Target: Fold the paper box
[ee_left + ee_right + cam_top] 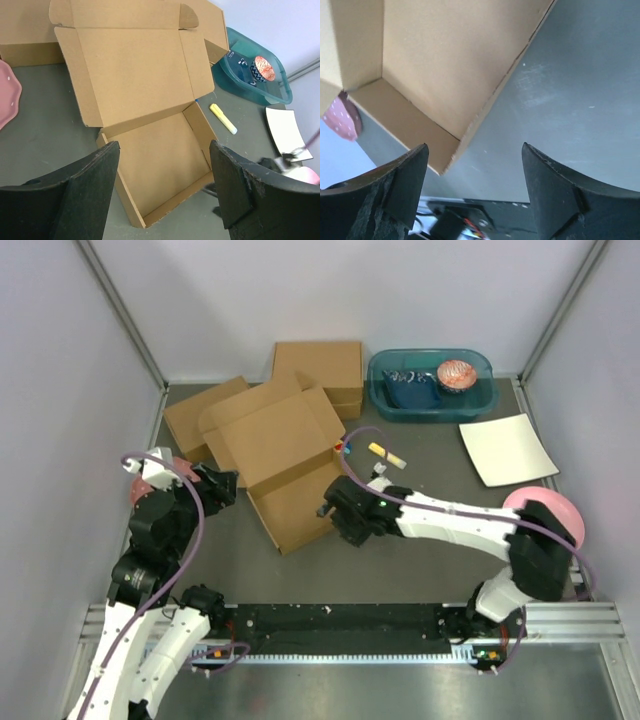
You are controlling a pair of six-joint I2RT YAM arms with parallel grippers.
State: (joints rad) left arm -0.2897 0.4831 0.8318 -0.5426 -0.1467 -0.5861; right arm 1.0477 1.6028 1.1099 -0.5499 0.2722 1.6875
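Note:
The paper box (285, 465) lies open mid-table. Its shallow tray is nearest me with its walls up, and its lid lies flat behind with flaps spread. In the left wrist view the tray (160, 160) and lid (135, 70) fill the middle. My left gripper (222, 486) is open and empty just left of the tray, with its jaws spread wide (164, 147). My right gripper (328, 510) is open and empty at the tray's right near corner. The right wrist view shows the left near corner of the box (420, 75) just above the left finger (474, 147).
A smaller brown box (198, 415) and a taller brown box (318, 368) sit behind the lid. A teal bin (480, 400) is at the back right. A yellow marker (387, 454) and a white sheet (507, 448) lie to the right. Pink plates (150, 480) (548, 510) sit at both sides.

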